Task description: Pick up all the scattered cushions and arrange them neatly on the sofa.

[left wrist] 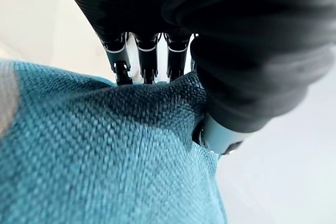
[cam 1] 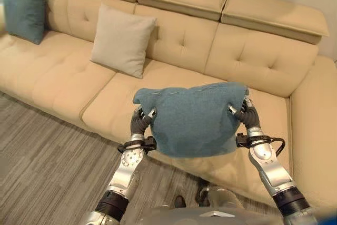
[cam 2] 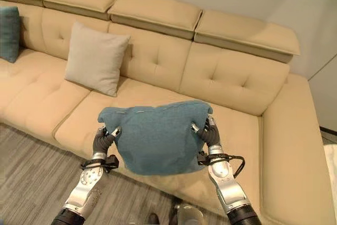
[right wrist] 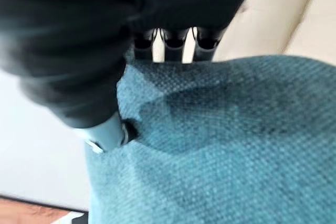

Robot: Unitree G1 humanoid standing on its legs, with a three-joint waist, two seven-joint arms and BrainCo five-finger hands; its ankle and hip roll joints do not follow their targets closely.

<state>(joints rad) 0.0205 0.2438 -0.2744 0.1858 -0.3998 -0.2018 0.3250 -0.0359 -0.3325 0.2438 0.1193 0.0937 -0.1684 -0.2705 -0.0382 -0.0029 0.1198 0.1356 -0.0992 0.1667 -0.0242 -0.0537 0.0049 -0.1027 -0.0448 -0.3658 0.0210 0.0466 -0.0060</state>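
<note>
"Two hands on one cushion, is that right?"

"Yes. My left hand [cam 1: 141, 122] pinches the left upper corner of the square teal woven-fabric cushion [cam 1: 194, 119], and my right hand [cam 1: 245, 113] pinches the right upper corner. In each wrist view my fingers [left wrist: 148, 61] curl over the top edge while the thumb presses into the cloth from the other side, so both hands are clamped on it."

"Where is it, exactly?"

"Hanging between my hands in the air, above the front edge of the long beige tufted leather sofa [cam 1: 247, 61]. It touches nothing but me. Its top edge runs across from one hand to the other, at a clear slant to the sofa's front."

"And where does it need to go?"

"Straight ahead of me and up toward the backrest. The seat section behind the cushion looks free. A pale grey square cushion [cam 1: 122, 40] leans upright against the backrest to my left, and a second teal cushion [cam 1: 24, 13] stands at the far left end."

"Which arm leads?"

"The right, I think. It is nearer the backrest, so I judge a longer forward reach with the left would turn the cushion square and set it beside the grey one."
</note>
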